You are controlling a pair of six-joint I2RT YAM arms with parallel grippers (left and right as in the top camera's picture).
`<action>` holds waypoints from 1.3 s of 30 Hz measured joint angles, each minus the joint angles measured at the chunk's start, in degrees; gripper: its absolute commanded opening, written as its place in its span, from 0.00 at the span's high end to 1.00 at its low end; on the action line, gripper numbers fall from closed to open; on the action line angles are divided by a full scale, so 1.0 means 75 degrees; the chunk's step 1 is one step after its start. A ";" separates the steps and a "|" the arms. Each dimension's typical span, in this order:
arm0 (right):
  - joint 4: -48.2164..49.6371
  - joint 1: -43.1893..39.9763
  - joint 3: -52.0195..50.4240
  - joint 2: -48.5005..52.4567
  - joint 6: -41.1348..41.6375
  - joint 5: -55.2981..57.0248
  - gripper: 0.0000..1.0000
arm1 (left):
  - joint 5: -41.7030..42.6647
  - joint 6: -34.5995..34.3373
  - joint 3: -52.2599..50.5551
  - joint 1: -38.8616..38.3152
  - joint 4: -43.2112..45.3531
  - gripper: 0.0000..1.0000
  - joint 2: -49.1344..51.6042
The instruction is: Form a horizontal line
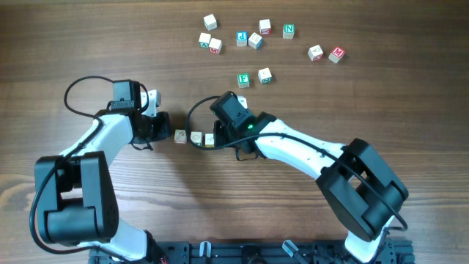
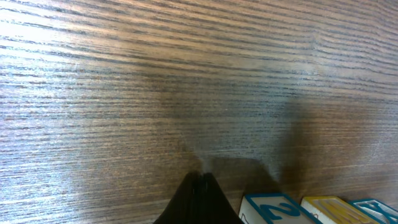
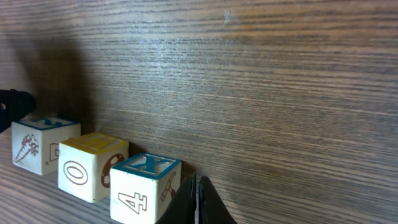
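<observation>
Horizontal line [image 1: 196, 137] looks essentially formed: three pale letter cubes sit in a short straight row on the wooden table [image 1: 220, 213], between the two arms and well apart from the loose cubes [image 1: 254, 40] scattered at the far side. Whether every pair of faces actually touches cannot be told from overhead, so a final nudge may be all that is left. The left gripper [image 2: 202, 179] is at the row's left end and the right gripper [image 3: 198, 186] just beside the "4" cube [image 3: 144, 186]; both have their fingers pressed together on nothing.
</observation>
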 measured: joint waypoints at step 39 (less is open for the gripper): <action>0.0816 -0.0067 -0.0003 0.0434 -0.0140 -0.1110 0.95 | 0.0565 0.0003 -0.0038 -0.0370 -0.0510 0.96 0.0000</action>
